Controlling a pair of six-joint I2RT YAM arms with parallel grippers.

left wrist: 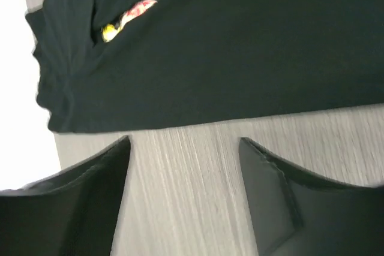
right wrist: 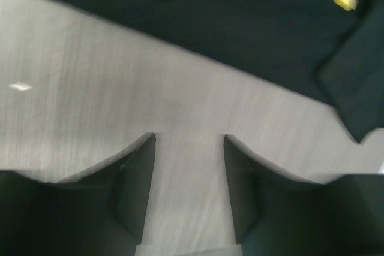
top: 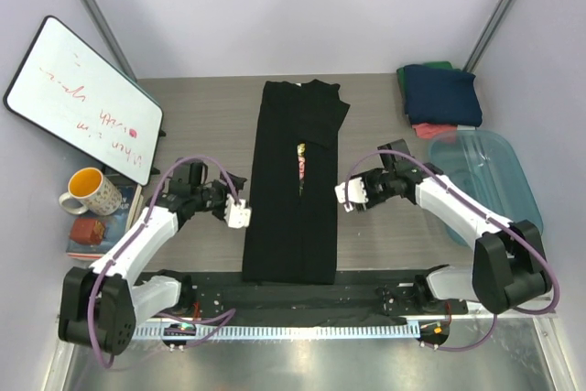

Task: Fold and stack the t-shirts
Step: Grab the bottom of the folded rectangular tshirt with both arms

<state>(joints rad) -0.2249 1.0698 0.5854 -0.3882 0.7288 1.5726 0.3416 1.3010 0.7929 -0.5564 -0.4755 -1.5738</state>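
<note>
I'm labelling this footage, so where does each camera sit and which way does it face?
Top external: above and behind, looking down on the table; both arms show.
Left wrist: on the left arm, facing the black t-shirt's edge past its own fingers.
Right wrist: likewise, from the opposite side.
Shared: all three show the black t-shirt.

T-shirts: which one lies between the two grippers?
The black t-shirt, folded into a long strip mid-table; the navy-topped stack sits at the far right.
</note>
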